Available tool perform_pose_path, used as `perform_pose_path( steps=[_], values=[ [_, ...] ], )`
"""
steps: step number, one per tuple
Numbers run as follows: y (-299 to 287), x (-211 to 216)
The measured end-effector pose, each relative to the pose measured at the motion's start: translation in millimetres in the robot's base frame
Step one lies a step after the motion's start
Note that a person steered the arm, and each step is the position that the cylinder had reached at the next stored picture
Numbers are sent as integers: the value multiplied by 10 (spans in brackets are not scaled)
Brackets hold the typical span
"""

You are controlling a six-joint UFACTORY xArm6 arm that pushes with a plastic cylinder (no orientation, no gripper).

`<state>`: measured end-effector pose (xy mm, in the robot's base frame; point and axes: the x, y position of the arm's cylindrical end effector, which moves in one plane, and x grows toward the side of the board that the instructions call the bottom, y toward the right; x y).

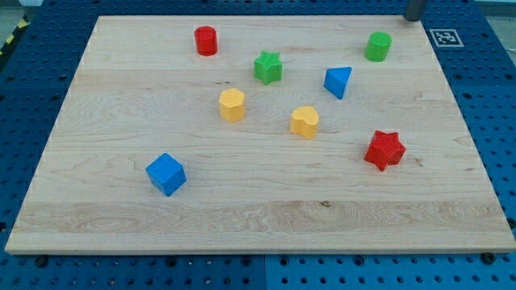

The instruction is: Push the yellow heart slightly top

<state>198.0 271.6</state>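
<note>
The yellow heart (305,122) lies near the middle of the wooden board (242,217). My tip (414,18) shows only as a short dark stub at the view's top right, at the board's top edge. It is far up and to the right of the heart and touches no block. The green cylinder (378,46) is the block nearest the tip, just below and left of it. The blue triangle (339,81) lies up and right of the heart, and the green star (268,68) up and left of it.
A yellow hexagon (232,105) lies left of the heart. A red star (384,150) is at its lower right. A red cylinder (206,40) is at the top left and a blue cube (166,174) at the lower left. Blue pegboard (492,97) surrounds the board.
</note>
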Motion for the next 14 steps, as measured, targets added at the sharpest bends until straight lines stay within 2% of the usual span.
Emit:
perform_pose_path(
  steps=[7, 10, 13, 14],
  values=[
    [191, 121],
    [-34, 173],
    [-186, 551],
    [-357, 887]
  ],
)
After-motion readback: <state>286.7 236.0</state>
